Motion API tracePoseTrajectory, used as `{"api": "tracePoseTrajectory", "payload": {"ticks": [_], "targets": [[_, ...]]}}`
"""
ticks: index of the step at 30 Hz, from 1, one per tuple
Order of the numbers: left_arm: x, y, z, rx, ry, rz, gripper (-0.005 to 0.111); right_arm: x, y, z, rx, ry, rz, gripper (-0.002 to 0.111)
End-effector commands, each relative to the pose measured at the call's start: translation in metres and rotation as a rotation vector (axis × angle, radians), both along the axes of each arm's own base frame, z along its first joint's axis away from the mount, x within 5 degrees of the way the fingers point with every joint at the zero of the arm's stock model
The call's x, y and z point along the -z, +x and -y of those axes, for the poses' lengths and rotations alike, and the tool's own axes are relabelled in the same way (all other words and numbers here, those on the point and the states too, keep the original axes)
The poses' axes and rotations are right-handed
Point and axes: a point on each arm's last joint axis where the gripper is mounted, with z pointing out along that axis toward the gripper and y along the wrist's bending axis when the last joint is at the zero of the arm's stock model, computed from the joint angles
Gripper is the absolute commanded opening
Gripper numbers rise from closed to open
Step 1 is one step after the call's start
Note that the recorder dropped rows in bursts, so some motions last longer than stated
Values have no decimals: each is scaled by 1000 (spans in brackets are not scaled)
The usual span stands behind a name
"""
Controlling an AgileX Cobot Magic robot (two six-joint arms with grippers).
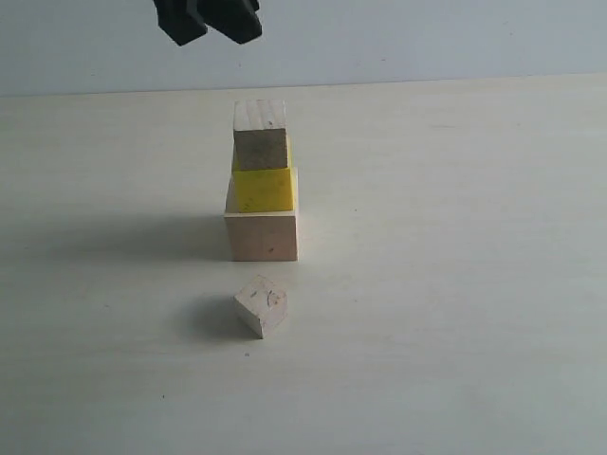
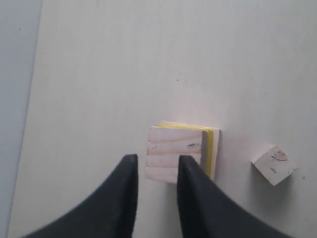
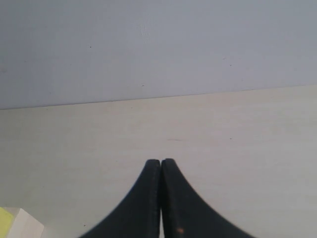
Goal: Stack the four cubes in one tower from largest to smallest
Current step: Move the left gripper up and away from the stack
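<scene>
A tower of three cubes stands mid-table: the large pale wooden cube (image 1: 263, 235) at the bottom, the yellow cube (image 1: 265, 188) on it, and a smaller bare wooden cube (image 1: 260, 133) on top. The smallest cube (image 1: 262, 305), with a knot mark, lies alone on the table in front of the tower. My left gripper (image 1: 207, 24) hangs above and slightly left of the tower, open and empty. In the left wrist view, the left gripper (image 2: 157, 158) looks down on the top cube (image 2: 171, 148) and the smallest cube (image 2: 274, 165). My right gripper (image 3: 161, 161) is shut on nothing.
The pale table (image 1: 455, 284) ends at a far edge against a grey-blue wall (image 1: 427, 38). In the right wrist view a corner of the yellow cube (image 3: 4, 218) and a pale cube (image 3: 27, 227) shows at the frame's edge.
</scene>
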Motion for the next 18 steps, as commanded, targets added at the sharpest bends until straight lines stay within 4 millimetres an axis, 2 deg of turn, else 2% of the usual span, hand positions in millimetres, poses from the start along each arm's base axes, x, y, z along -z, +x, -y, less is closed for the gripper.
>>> {"api": "tracePoseTrajectory", "payload": {"ticks": [1, 4, 9, 12, 18], "targets": [[-14, -3, -13, -214, -19, -21, 17, 2, 0, 1, 3, -8, -6, 0], [-17, 2, -27, -354, -41, -40, 16, 2, 0, 1, 3, -8, -6, 0], [-26, 7, -53, -485, -109, -75, 14, 2, 0, 1, 2, -8, -10, 0], [-33, 4, -71, -523, -148, -86, 0, 3, -1, 1, 0, -8, -17, 0], [-38, -9, -101, -621, -176, -105, 0, 11, -6, -2, -36, 6, -126, 0]]}}
